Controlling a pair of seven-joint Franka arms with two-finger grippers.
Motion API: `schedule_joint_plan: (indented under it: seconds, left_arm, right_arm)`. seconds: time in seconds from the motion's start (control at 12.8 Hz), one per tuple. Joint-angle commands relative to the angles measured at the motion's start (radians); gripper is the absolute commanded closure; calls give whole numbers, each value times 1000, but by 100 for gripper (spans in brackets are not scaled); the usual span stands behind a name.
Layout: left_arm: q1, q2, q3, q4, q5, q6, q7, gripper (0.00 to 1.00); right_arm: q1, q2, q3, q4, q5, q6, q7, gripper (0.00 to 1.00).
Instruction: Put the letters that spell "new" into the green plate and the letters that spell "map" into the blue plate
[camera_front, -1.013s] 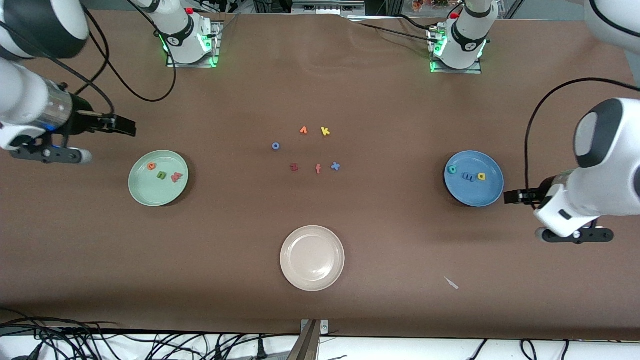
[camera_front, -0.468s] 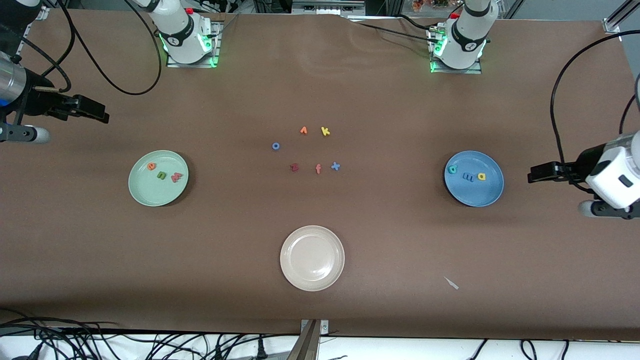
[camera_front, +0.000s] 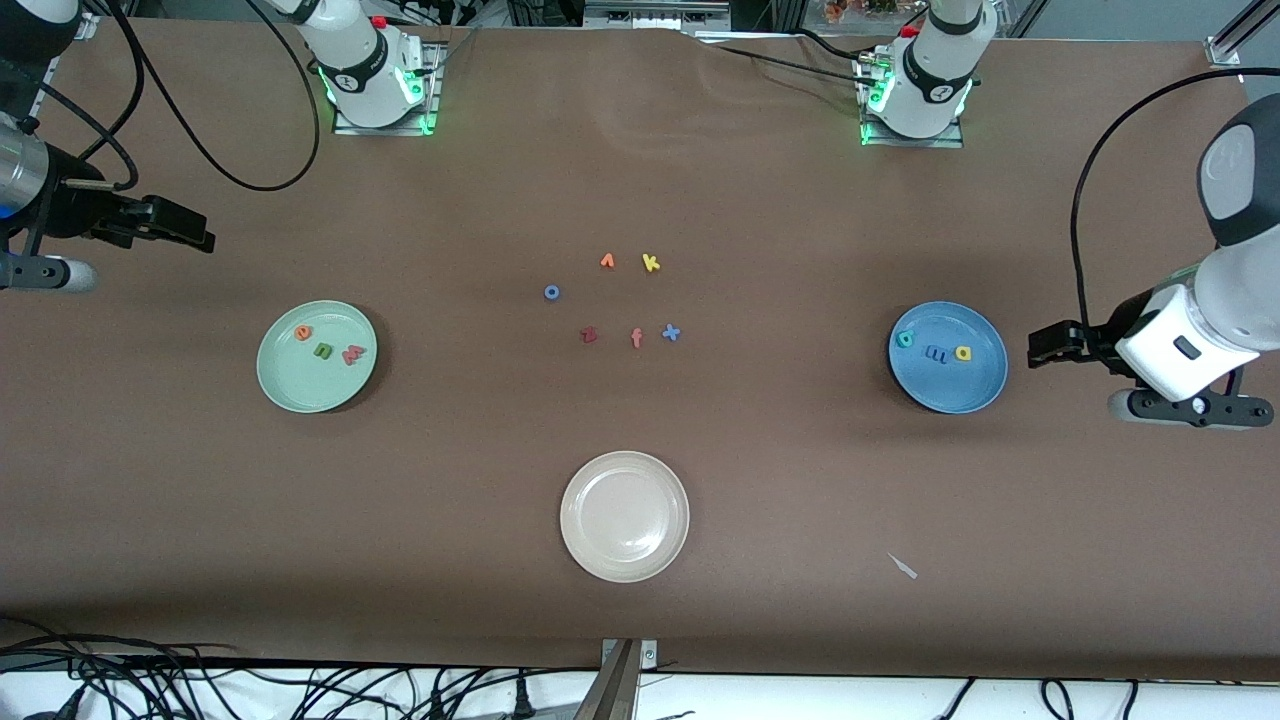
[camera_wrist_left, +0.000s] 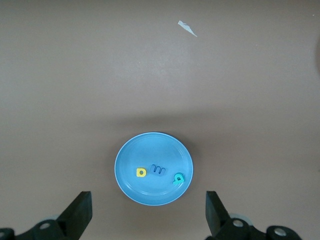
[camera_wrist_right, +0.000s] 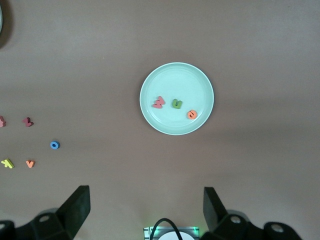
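Currently | left gripper (camera_front: 1040, 346) hovering released beside blue plate (camera_front: 975, 395) | right gripper (camera_front: 190, 228) hovering released above table (camera_front: 640, 150) near green plate (camera_front: 290, 385) | letters lying in both plates

Mid-table cluster of loose foam letters: orange one (camera_front: 607, 261) beside yellow k (camera_front: 651, 263); blue o (camera_front: 551, 292) apart toward right arm's end. Nearer cam row: dark red z (camera_front: 588, 335), salmon f (camera_front: 636, 338), blue x (camera_front: 671, 333). Cream plate (camera_front: 585, 545) nearest cam. Small white scrap (camera_front: 904, 567) on brown table (camera_front: 760, 230).
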Motion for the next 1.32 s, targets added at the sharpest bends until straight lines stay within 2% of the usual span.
schedule_joint_plan:
  seconds: [0.0,0.47,1.25]
  left_arm:
    - [34,-49,-14,-66,4,34,18,0]
    - [24,-44,-14,-31,18,32,17,0]
    - [4,-41,-21,-25,39,32,15,0]
  right_arm:
    - [-11,6,8,15,-13,-1,-14,0]
    - [-16,7,5,15,-16,14,-14,0]
    - [-16,7,4,15,-18,11,-15,0]
